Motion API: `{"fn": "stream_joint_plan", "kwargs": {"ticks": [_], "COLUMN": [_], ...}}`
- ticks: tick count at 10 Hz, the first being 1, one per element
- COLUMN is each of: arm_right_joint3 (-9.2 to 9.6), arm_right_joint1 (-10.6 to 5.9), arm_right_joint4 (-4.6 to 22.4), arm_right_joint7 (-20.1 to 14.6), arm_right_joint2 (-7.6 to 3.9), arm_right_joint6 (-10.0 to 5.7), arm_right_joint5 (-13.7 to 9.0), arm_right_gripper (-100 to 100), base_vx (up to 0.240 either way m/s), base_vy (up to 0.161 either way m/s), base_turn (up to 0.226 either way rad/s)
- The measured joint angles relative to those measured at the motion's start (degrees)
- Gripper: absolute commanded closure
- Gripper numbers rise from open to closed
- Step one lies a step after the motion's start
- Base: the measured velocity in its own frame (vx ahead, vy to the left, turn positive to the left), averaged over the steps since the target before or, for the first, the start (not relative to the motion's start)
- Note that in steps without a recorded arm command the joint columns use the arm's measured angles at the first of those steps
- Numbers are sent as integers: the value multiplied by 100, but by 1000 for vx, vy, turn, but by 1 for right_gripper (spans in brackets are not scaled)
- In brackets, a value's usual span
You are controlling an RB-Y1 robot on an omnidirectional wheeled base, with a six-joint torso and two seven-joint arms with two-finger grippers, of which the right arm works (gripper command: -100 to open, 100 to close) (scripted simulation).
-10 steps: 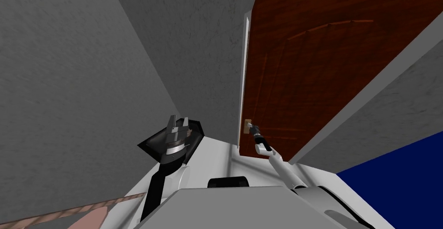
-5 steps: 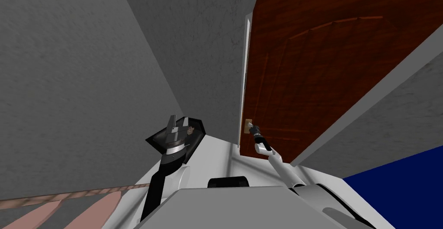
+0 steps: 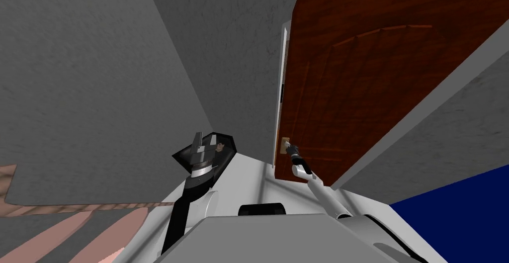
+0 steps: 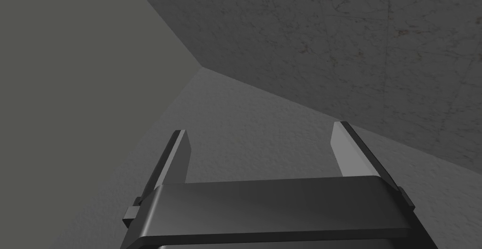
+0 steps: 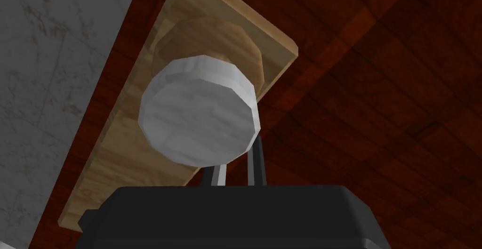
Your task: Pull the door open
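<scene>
The dark red-brown wooden door (image 3: 368,86) stands to my right front, its free edge a little off the white frame (image 3: 279,101). A round pale grey knob (image 5: 200,109) sits on a light wood plate (image 5: 117,152); the plate (image 3: 284,144) also shows small in the head view. My right gripper (image 3: 289,149) reaches up to the knob. Its fingers (image 5: 219,173) stand close together against the knob's lower rim, tips hidden behind it. My left gripper (image 3: 205,141) is held up near the grey wall corner, away from the door, with fingers (image 4: 176,159) wide apart and nothing between them.
Grey walls (image 3: 99,86) meet in a corner left of the door, close to my left hand. A grey wall end (image 3: 447,126) juts out on the right, with a blue surface (image 3: 457,210) below it. Pinkish shapes (image 3: 59,230) show at the lower left.
The whole head view has shifted, so I have moved: more pinkish shapes show at lower left. The slit between door edge and frame has widened slightly. Both grippers hold their poses.
</scene>
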Motion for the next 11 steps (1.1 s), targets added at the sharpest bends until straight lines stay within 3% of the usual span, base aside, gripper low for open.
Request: {"fn": "stream_joint_plan", "kwargs": {"ticks": [3, 6, 8, 11], "arm_right_joint3": [-23, 68, 74, 105], "arm_right_joint1": [17, -87, -10, 57], "arm_right_joint4": [-143, -41, -159, -402], "arm_right_joint7": [-343, -799, -871, -1258], "arm_right_joint2": [91, 233, 306, 463], "arm_right_joint6": [60, 5, 32, 126], "arm_right_joint5": [-309, -616, -679, -1028], "arm_right_gripper": [-100, -100, -100, -100], "base_vx": [-100, -82, -38, -116], "base_vy": [-30, -26, -11, -33], "base_turn": [-8, 16, 7, 16]}}
